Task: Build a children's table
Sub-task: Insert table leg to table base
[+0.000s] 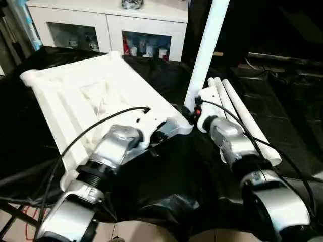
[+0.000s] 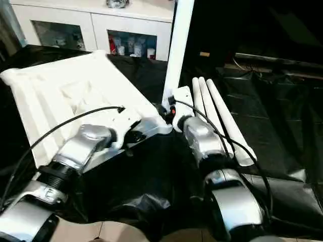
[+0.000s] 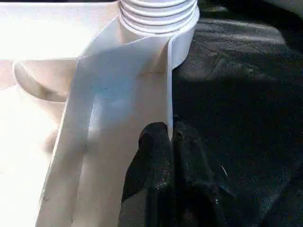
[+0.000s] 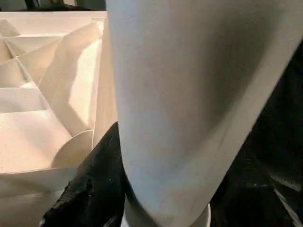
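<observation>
The white tabletop point(image 1: 91, 96) lies upside down on black cloth, its ribbed underside facing up. One white leg point(image 1: 207, 45) stands upright in the socket at the tabletop's near right corner. My right gripper point(image 1: 192, 115) is closed around this leg just above the socket; a black finger point(image 4: 94, 189) presses against the leg point(image 4: 189, 94). My left gripper point(image 3: 169, 139) is shut on the thin side wall of the tabletop point(image 3: 118, 94) close to that same corner, one finger on each side of the wall. Three more legs point(image 1: 242, 116) lie side by side to the right.
A white cabinet point(image 1: 111, 25) with glass doors stands behind the tabletop. Black cloth point(image 1: 287, 101) covers the work surface, wrinkled at the front edge. Cables run along both forearms.
</observation>
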Available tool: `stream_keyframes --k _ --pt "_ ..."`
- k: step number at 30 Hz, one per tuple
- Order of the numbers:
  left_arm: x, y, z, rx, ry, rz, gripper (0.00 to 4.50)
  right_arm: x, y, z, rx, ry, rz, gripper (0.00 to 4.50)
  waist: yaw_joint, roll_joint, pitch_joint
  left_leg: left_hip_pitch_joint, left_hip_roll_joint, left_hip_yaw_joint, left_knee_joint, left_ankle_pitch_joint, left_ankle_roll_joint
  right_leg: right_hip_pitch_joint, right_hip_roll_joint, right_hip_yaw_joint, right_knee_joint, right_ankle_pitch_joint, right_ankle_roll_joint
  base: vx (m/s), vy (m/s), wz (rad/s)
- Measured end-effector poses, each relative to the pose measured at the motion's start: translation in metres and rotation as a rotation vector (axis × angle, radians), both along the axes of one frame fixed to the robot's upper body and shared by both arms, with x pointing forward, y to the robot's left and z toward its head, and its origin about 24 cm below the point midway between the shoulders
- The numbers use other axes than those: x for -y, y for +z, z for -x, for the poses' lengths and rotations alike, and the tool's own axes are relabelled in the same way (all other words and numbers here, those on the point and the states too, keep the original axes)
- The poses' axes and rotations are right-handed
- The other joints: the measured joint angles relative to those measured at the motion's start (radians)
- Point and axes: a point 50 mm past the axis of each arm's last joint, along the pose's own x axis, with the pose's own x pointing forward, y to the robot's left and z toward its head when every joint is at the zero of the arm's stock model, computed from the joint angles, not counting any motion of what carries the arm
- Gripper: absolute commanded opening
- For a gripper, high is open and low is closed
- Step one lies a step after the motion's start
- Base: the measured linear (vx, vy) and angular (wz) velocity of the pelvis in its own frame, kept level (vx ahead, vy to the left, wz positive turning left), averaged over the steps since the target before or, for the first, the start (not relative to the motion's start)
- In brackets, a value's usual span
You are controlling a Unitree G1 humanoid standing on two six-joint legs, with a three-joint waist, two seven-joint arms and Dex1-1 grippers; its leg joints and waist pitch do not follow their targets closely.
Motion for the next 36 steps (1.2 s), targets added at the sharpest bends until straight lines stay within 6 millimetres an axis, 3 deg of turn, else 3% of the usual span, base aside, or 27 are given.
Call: stream_keyframes --k 13,14,22,31,36 --pt "-0.001 0.002 0.000 0.001 0.010 -0.023 0.00 -0.005 0.001 -0.003 -0.014 -0.021 -0.017 1.88 -0.010 0.000 0.000 0.000 0.001 0.000 -0.001 0.000 0.000 0.000 0.000 -0.001 -0.001 0.000 0.000 0.000 0.000 0.00" --pt "-0.002 0.002 0.000 0.002 0.010 -0.024 0.00 -0.006 0.001 -0.003 -0.014 -0.018 -0.017 2.23 -0.011 0.000 0.000 0.000 0.001 0.000 -0.001 0.000 0.000 0.000 0.000 -0.001 -0.002 0.000 0.000 0.000 0.000 0.00" --pt "-0.005 0.005 0.001 0.009 -0.007 -0.024 0.00 -0.005 -0.007 0.000 -0.067 -0.005 -0.043 3.09 -0.014 0.004 0.003 -0.002 0.001 0.000 -0.005 0.000 0.000 -0.001 0.000 -0.004 -0.006 0.000 -0.001 0.000 0.000 0.00" --pt "-0.016 0.007 0.002 0.036 -0.042 -0.027 0.00 -0.007 0.001 0.001 -0.061 0.101 -0.084 3.85 -0.022 0.012 0.008 -0.004 0.004 0.000 -0.007 0.000 0.000 -0.002 0.000 -0.009 -0.007 0.000 -0.001 0.000 0.000 0.00" --pt "-0.021 0.010 0.002 0.041 -0.077 -0.024 0.00 0.001 0.005 0.003 -0.060 0.206 -0.060 3.85 -0.018 0.017 0.011 -0.007 0.005 0.000 -0.007 0.000 0.000 -0.002 0.000 -0.012 -0.009 0.000 -0.001 0.000 0.000 0.00"
